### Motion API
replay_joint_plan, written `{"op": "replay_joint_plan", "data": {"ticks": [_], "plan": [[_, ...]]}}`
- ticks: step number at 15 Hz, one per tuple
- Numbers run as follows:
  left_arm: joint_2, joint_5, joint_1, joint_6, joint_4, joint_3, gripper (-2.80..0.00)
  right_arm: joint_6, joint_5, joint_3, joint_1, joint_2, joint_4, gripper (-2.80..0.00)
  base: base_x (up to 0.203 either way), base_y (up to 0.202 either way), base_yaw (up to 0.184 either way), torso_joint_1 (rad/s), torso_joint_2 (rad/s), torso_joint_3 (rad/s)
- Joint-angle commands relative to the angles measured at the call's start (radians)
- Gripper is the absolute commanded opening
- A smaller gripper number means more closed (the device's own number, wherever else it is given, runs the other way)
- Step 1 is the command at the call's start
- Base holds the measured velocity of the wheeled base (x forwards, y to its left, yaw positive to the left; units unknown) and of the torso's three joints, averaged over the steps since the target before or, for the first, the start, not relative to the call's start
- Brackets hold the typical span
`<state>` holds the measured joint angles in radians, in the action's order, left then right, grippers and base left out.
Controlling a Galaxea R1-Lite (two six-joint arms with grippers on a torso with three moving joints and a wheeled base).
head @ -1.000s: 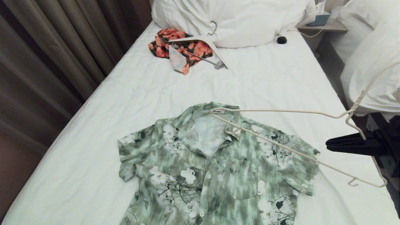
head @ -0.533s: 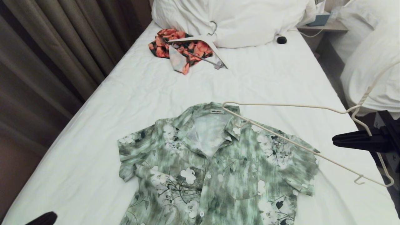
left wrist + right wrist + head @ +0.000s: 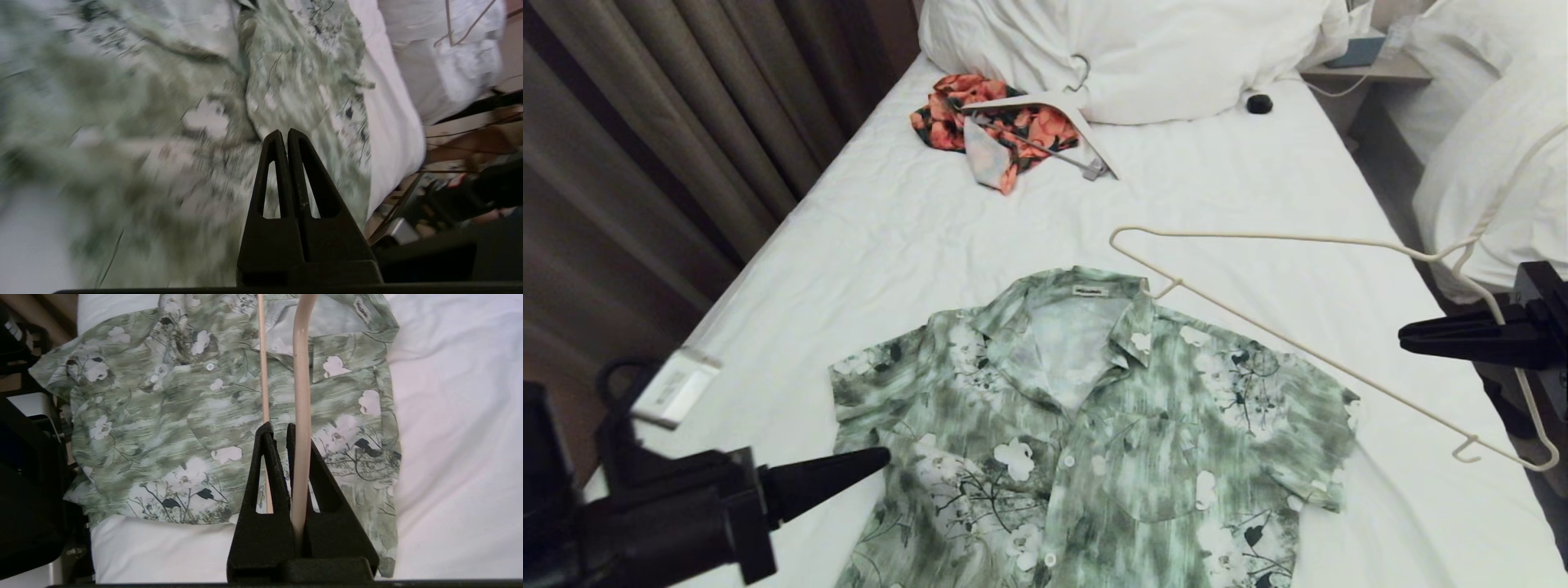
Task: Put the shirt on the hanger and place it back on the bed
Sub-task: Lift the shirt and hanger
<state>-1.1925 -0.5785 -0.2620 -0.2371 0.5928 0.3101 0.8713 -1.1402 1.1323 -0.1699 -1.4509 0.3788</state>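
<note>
The pale green floral shirt lies flat, collar toward the pillows, on the white bed. My right gripper is shut on the cream wire hanger near its neck and holds it tilted in the air over the shirt's right shoulder; the wire runs between the black fingers. My left gripper is shut and empty, its tips pointing at the shirt's left sleeve from the near left. In the left wrist view the left gripper hovers over the blurred shirt.
An orange-and-black garment with a broad white hanger lies by the pillow heap. A small black object rests near it. Curtains border the left side. A second bed stands at the right.
My left arm has swung into the head view from the lower left, reaching the shirt's left sleeve. The right gripper has lifted the hanger up and toward the right, off the collar.
</note>
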Motion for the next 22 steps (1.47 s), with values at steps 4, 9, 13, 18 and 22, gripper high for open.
{"op": "replay_joint_plan", "data": {"ticks": [4,9,13,18,22], "plan": [[-0.504,-0.016,-0.077,-0.087,0.250,0.182,-2.80,0.005,-0.006,0.001,-0.032,-0.003,-0.003,-2.80,0.000,0.000,0.000,0.000,0.00,0.000],[-0.775,-0.014,-0.054,-0.070,0.339,0.421,-2.80,-0.001,-0.006,0.001,-0.043,-0.020,-0.003,-2.80,0.000,0.000,0.000,0.000,0.00,0.000],[-0.839,-0.009,-0.007,-0.050,0.343,0.537,0.00,-0.002,-0.006,0.001,-0.043,-0.036,-0.003,-2.80,0.000,0.000,0.000,0.000,0.00,0.000],[-0.853,-0.008,0.060,-0.048,0.344,0.529,0.00,-0.002,-0.006,-0.006,-0.034,-0.069,-0.029,-2.80,0.000,0.000,0.000,0.000,0.00,0.000],[-0.854,-0.015,0.066,-0.049,0.344,0.527,0.00,0.002,-0.006,-0.003,-0.025,-0.075,-0.031,-2.80,0.000,0.000,0.000,0.000,0.00,0.000]]}}
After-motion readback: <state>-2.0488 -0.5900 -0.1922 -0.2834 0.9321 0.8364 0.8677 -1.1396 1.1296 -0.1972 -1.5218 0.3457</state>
